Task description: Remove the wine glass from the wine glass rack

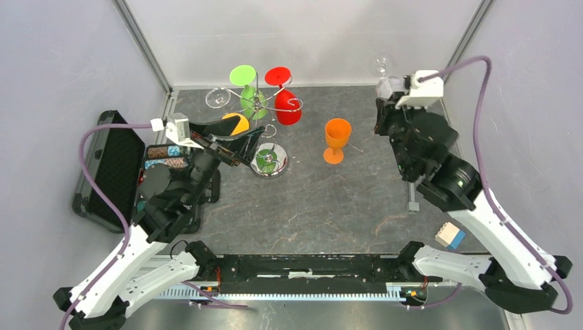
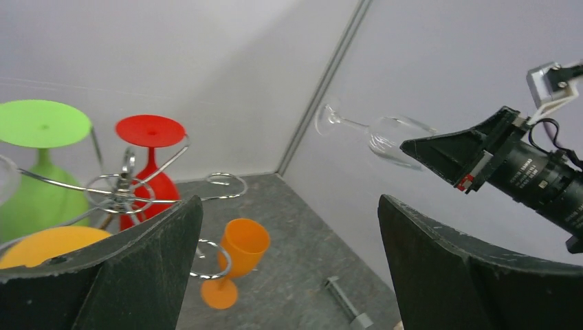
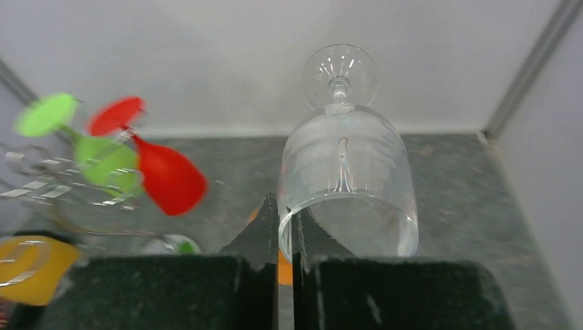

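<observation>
Our right jaws are clamped on the rim of a clear, stemmed wine glass [image 3: 344,179], held on its side in the air above the far right corner of the grey bench [image 1: 330,206], well apart from the silver chrome wire wine glass rack [image 1: 260,110] at the far left. Our left jaws gape wide beside the rack, holding nothing. We judge the removal done; only setting the glass down is left.

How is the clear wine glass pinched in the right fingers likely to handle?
Probably fragile: the clear wine glass looks thin-walled. Likely slippery, since the right fingers pinch only its smooth rim. Set on its side, the round bowl could roll.
</observation>
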Available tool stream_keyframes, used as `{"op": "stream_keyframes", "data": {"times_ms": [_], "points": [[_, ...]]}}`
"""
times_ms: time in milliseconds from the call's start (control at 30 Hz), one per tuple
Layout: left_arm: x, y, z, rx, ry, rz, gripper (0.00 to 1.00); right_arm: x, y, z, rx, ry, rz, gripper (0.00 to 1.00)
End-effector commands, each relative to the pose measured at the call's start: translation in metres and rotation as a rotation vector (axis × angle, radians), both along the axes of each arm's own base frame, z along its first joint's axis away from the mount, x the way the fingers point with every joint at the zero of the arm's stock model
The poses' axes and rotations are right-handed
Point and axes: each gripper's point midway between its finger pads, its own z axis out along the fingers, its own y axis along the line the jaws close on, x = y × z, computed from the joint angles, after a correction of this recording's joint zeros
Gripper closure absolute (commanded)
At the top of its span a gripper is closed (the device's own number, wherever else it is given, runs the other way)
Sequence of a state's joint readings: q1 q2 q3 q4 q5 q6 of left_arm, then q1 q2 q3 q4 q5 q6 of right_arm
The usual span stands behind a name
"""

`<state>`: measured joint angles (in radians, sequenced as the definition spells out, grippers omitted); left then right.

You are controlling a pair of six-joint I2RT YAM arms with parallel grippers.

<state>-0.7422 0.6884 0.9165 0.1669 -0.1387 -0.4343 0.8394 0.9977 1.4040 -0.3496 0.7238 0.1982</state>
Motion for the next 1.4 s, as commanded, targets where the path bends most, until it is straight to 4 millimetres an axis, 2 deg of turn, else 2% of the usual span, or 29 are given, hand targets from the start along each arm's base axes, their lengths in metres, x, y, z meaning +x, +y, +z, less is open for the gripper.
{"op": "stream_keyframes", "data": {"times_ms": [0,133,267,367,500,600,833,1233,1367], "points": [[0.005,0.038,-0.003,0.184,0.0,0.196,0.0,0.019,-0.053,-0.052,-0.345,0.213,-0.188,1.0],[0.004,0.063,-0.013,0.186,0.041,0.293,0.0,0.044,-0.067,-0.097,-0.386,0.334,-0.145,1.0],[-0.004,0.075,-0.018,0.18,0.04,0.314,0.0,0.059,-0.063,-0.149,-0.435,0.481,-0.039,1.0],[-0.008,0.085,-0.023,0.184,0.052,0.341,0.0,0.059,-0.049,-0.185,-0.433,0.575,0.099,1.0],[-0.012,0.095,-0.026,0.187,0.056,0.369,0.0,0.053,-0.038,-0.214,-0.432,0.646,0.194,1.0],[-0.013,0.098,-0.027,0.196,0.048,0.374,0.0,0.047,-0.034,-0.227,-0.451,0.682,0.242,1.0],[-0.016,0.097,-0.028,0.215,0.044,0.361,0.0,0.04,-0.027,-0.239,-0.491,0.715,0.327,1.0],[-0.015,0.087,-0.033,0.223,0.04,0.325,0.0,0.05,-0.031,-0.268,-0.556,0.803,0.335,1.0],[-0.014,0.085,-0.034,0.228,0.041,0.319,0.0,0.052,-0.033,-0.271,-0.56,0.812,0.329,1.0]]}}
